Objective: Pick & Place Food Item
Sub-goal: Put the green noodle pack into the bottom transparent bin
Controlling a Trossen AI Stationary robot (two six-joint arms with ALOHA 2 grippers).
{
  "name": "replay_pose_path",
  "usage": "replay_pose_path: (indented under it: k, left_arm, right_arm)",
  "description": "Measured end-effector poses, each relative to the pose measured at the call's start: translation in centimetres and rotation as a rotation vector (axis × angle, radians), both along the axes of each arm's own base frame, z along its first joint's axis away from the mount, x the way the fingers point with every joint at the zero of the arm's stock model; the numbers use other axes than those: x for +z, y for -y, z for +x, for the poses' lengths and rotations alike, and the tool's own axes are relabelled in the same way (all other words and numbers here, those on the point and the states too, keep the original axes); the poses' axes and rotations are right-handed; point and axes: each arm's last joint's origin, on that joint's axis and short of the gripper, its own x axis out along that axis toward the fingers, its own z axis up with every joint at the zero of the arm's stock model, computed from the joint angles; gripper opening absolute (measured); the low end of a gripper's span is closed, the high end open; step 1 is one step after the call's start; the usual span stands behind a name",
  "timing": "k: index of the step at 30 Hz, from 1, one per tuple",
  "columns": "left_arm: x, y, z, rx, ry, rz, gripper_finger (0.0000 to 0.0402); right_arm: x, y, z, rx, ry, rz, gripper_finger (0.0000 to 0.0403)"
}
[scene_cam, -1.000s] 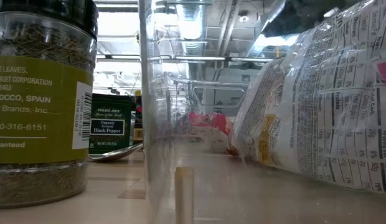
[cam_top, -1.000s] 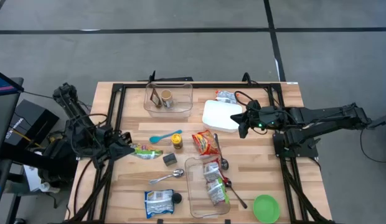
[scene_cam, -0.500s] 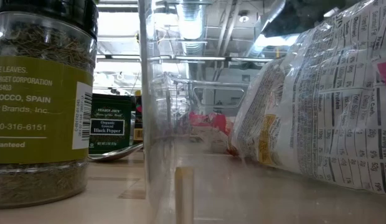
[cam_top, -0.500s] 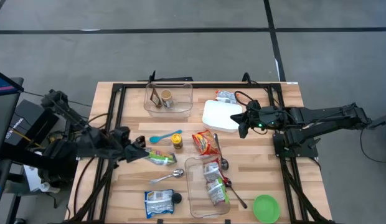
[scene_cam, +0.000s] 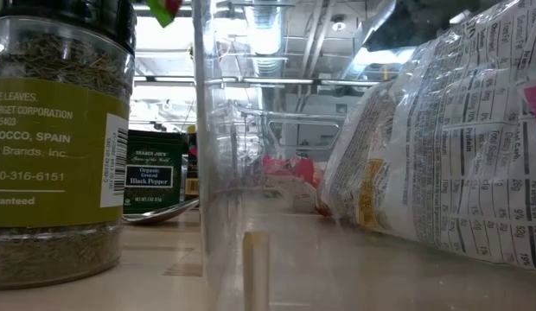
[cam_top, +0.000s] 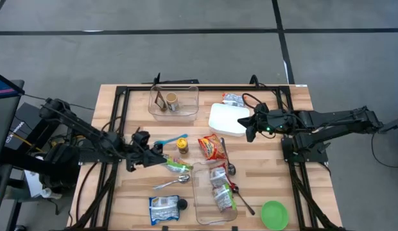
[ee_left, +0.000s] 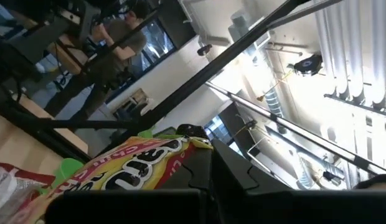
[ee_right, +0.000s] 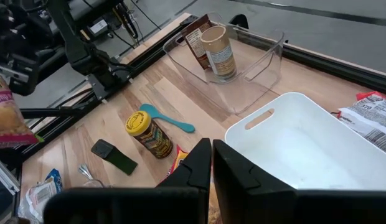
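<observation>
- The left end effector (cam_top: 162, 160) now sits farther right, toward frame centre, than a second ago.
- Its green snack packet (cam_top: 176, 167) travels along, now just above the spoon (cam_top: 173, 182).
- A green packet corner (scene_cam: 163, 9) appears at the low view's top left.

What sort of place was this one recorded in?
Probably a robotics lab or workshop: a wooden table inside a black metal frame, on a bare grey concrete floor, with exposed ceiling pipes and strip lights overhead.

A green and yellow snack packet (cam_top: 175, 166), crinkled with bold dark lettering, is clamped in the left tool (cam_top: 162, 160) and hangs above the worktop (cam_top: 131, 186). It sits tilted, just left of the clear rectangular bin (cam_top: 198, 192) that already contains two other food packets, and above a metal spoon (cam_top: 173, 182).
</observation>
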Motion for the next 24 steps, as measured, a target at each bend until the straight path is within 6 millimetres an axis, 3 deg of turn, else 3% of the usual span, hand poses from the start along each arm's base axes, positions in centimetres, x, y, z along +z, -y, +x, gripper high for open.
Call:
replay_pose_path:
  k: [13,24]
  left_arm:
    - [2.3,0.4,5.4,-0.152,0.041,0.090,0.0000]
    - [1.2,0.9,9.2,-0.258,-0.022,0.115,0.0000]
  right_arm:
    - [0.0,0.0,0.0,0.000,-0.001,0.000,0.0011]
    - [0.0,0.0,0.0,0.000,-0.002,0.000,0.0011]
